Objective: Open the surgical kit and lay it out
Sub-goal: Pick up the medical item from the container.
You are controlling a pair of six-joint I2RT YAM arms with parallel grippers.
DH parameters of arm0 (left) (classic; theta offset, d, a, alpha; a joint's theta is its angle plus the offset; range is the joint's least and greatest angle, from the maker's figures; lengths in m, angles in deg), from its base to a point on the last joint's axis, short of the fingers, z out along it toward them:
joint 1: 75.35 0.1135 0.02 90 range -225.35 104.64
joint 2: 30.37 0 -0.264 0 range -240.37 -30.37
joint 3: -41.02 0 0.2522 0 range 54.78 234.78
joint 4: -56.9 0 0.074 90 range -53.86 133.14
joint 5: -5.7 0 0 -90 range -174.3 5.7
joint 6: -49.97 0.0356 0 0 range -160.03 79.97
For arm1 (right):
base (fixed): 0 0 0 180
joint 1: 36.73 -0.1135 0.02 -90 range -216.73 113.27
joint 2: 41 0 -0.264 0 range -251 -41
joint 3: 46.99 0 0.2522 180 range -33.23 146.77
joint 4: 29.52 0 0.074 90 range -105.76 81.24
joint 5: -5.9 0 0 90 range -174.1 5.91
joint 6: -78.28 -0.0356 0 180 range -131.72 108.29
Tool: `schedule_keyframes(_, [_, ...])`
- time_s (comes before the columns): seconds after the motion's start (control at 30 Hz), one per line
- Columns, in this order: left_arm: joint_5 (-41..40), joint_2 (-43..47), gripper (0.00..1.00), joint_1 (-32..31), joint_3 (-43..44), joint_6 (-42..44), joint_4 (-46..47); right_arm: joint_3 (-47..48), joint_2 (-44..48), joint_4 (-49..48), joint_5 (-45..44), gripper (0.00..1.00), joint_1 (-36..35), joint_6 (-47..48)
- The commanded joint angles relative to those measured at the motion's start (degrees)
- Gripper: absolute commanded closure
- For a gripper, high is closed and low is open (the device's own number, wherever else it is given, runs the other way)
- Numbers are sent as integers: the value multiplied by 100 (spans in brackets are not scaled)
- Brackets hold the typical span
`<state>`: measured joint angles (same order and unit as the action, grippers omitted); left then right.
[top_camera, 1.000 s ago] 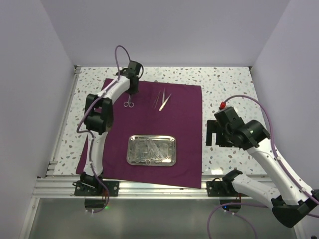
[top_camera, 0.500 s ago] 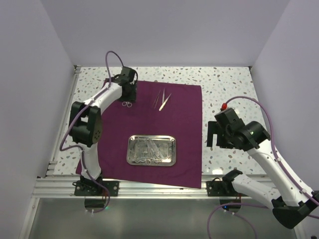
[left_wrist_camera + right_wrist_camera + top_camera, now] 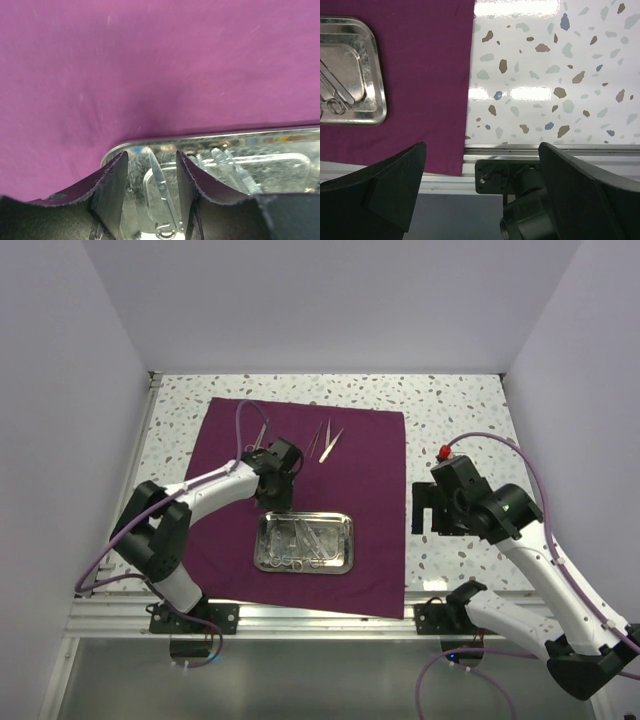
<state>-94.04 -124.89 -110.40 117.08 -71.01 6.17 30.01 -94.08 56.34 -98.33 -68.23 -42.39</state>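
Observation:
The magenta cloth (image 3: pixel 370 490) lies spread flat on the table. The steel tray (image 3: pixel 340 522) sits on its near middle and holds several silver instruments (image 3: pixel 300 543). Two tweezers (image 3: pixel 325 442) lie on the far part of the cloth. Small ring-handled scissors (image 3: pixel 261 433) lie to their left, partly behind the arm's cable. My left gripper (image 3: pixel 280 488) is open, low over the tray's far-left corner. In the left wrist view it (image 3: pixel 151 170) straddles a thin blade (image 3: pixel 160 185) lying in the tray (image 3: pixel 210 136). My right gripper (image 3: pixel 425 510) is open and empty, right of the cloth.
The speckled table (image 3: pixel 450 420) shows to the right of and behind the cloth. A metal rail (image 3: pixel 320 615) runs along the near edge with both arm bases on it. In the right wrist view the tray (image 3: pixel 375 107), the cloth edge (image 3: pixel 462 100) and the right base mount (image 3: pixel 495 175) show.
My left gripper has swung from the far-left part of the cloth back toward me to the tray's far-left corner. The scissors stay on the cloth. The right arm has not moved.

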Motion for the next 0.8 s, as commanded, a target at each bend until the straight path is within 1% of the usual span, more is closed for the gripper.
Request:
schedule_keyframes(0.0, [-54, 145, 54, -142, -139, -523, 313, -14, 61, -187, 176, 1, -22, 237])
schedule_keyframes(0.3, [-177, 145, 56, -485, -420, -971, 375, 30, 17, -222, 308, 2, -31, 422])
schedule_keyframes(0.6, [-511, 241, 57, -503, -623, -1217, 331, 21, -62, -249, 387, 2, -31, 484])
schedule_keyframes(0.77, [-521, 180, 57, -503, -693, -1226, 410, 21, -132, -266, 387, 2, -31, 501])
